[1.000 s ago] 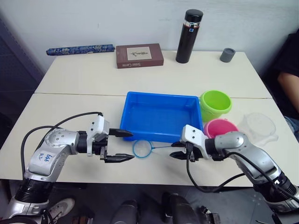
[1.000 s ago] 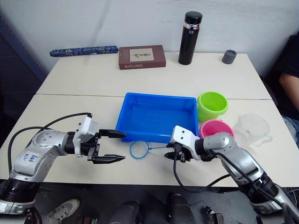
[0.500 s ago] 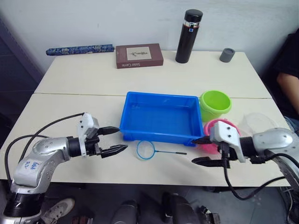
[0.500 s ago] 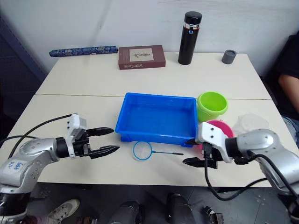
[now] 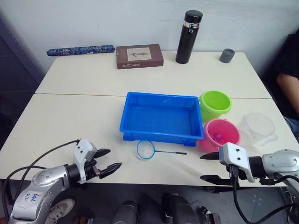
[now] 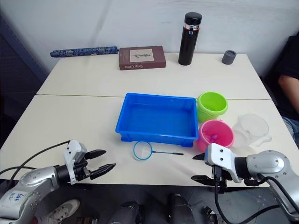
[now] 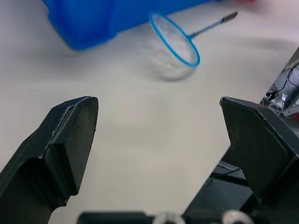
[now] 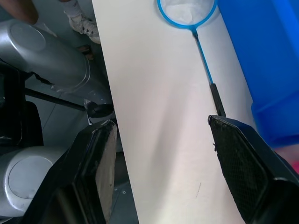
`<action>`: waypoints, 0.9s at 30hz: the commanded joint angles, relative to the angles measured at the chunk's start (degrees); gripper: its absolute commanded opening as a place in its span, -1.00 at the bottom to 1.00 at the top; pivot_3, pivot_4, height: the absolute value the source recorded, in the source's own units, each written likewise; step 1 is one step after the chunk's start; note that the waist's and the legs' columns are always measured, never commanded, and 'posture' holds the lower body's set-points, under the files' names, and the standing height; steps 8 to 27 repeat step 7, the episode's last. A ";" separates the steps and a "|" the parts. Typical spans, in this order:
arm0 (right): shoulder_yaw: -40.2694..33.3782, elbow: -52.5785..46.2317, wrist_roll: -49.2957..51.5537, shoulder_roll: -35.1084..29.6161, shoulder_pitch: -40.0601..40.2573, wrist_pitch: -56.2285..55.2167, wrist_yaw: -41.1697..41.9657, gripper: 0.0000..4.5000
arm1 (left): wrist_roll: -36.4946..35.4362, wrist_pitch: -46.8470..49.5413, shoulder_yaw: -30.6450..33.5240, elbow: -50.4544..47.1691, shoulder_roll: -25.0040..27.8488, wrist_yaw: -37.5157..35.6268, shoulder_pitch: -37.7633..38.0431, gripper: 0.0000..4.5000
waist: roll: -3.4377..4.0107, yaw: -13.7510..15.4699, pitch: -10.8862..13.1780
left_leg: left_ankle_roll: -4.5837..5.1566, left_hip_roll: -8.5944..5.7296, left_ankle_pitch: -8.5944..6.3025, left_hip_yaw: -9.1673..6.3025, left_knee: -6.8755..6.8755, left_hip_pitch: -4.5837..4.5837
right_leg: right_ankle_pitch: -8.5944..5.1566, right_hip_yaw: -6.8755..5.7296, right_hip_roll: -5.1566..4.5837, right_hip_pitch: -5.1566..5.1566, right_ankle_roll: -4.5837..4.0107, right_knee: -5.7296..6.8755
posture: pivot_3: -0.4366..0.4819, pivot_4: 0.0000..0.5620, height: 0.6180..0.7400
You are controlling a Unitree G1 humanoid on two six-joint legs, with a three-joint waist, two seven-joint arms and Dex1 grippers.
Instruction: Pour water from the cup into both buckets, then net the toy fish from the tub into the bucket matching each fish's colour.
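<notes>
Cream desk (image 5: 84, 84); tub (image 5: 161, 117) centre, net (image 5: 146, 149) at its 6 o'clock. Pink bucket (image 5: 220, 134) holds fish. Left gripper (image 5: 108, 160) and right gripper (image 5: 209, 167) open, empty.

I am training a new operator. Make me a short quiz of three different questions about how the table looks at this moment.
1. True or false: the net lies inside the blue tub.
2. Which bucket stands nearer to the robot? A) lime green bucket B) pink bucket C) both equally near
3. Fill in: both the left gripper and the right gripper have their fingers ____ and hold nothing.

Key:
1. False. The net lies on the table, beside the tub's near wall.
2. B.
3. open.
</notes>
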 commanded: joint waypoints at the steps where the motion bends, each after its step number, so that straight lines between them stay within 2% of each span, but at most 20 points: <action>1: 0.02 0.35 -1.16 -0.36 1.19 -2.01 0.11 0.49 | 0.26 -1.05 0.08 -2.01 -0.50 0.58 1.85 1.00 | 0.00 0.05 0.00 | 0.00 0.00 0.00 0.00 0.00 0.00 | 0.00 0.00 0.00 0.00 -0.01 0.00 | -0.05 -0.47 0.99; 7: 0.04 1.11 -2.28 -0.51 2.48 -3.19 0.17 0.49 | -1.71 -0.15 0.39 -1.83 -0.56 -0.49 2.86 1.00 | 0.00 0.05 0.00 | 0.01 0.00 -0.01 0.00 0.00 0.00 | -0.01 0.00 -0.01 0.00 -0.02 0.00 | -0.05 -0.47 0.99; 27: 0.04 1.11 -2.28 -0.51 2.48 -3.19 0.17 0.49 | -1.71 -0.15 0.39 -1.83 -0.56 -0.49 2.86 1.00 | 0.00 0.05 0.00 | 0.01 0.00 -0.01 0.00 0.00 0.00 | -0.01 0.00 -0.01 0.00 -0.02 0.00 | -0.05 -0.47 0.99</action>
